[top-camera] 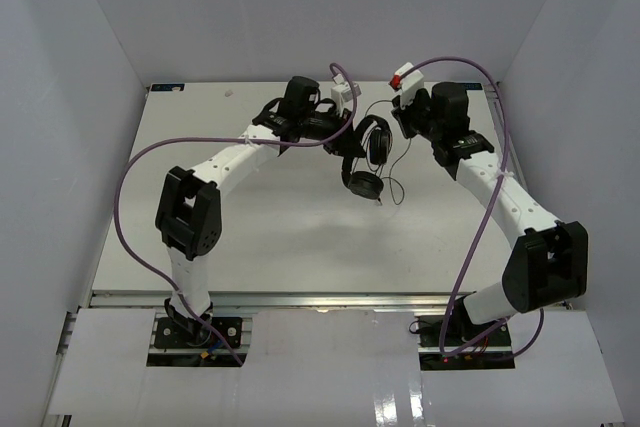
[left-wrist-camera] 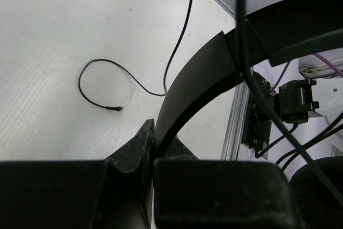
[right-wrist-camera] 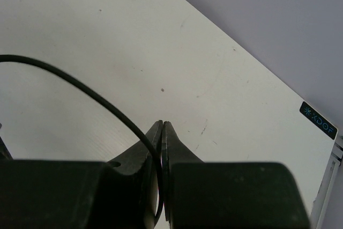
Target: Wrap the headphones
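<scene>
Top external view: the headphones [top-camera: 372, 147] are held up over the far middle of the worktop [top-camera: 250, 227], between the two arms, with one earcup hanging lower than the other. The headband [left-wrist-camera: 198, 73] is clamped in the left pincer [left-wrist-camera: 154, 135], whose jaws are seen closed on it in the left wrist view. The right pincer [right-wrist-camera: 162, 132] is clenched on the thin cord [right-wrist-camera: 80, 87], which is pinched between the jaws and arcs away to the left. The cord's free end, with its plug [left-wrist-camera: 115, 109], appears to lie in a loose loop on the worktop.

Several faults can be foreseen. The cord is thin, so it could be drawn out of the right pincer if it is pulled taut during a turn around the headband. Too strong a pull could also twist the headband in the left pincer, since only a narrow part is gripped. The trailing loop could be knotted on itself, or caught on the purple cables [top-camera: 450, 59], if it is dragged carelessly.
</scene>
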You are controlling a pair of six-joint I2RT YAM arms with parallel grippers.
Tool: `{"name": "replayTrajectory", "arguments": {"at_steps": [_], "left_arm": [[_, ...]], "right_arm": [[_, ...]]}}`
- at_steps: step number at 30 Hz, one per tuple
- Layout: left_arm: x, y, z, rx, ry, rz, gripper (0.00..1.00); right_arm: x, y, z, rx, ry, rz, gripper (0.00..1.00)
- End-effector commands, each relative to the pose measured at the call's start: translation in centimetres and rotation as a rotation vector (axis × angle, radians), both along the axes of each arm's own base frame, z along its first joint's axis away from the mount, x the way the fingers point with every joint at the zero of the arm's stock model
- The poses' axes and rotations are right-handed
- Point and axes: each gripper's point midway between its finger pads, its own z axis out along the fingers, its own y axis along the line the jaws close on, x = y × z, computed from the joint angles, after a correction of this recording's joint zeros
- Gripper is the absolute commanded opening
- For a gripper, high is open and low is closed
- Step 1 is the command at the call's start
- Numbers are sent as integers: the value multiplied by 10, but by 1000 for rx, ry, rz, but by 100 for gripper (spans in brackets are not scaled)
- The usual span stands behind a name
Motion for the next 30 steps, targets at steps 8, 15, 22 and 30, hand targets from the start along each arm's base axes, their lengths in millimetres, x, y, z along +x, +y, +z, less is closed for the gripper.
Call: {"name": "replayTrajectory", "arguments": {"at_steps": [8,15,22,30], "left_arm": [[22,33,51,71,-175,173,0],[49,51,102,77,-212,400,0],[65,98,193,81,-346,746,0],[55,126,195,208,-409,790,0]], "right_arm": [[-3,-35,49,154,-82,7,8],[-38,17,-6,287,127,329,8],[-57,49,-31,483,284,520,8],[-40,37,13,576,138,494,8]]}}
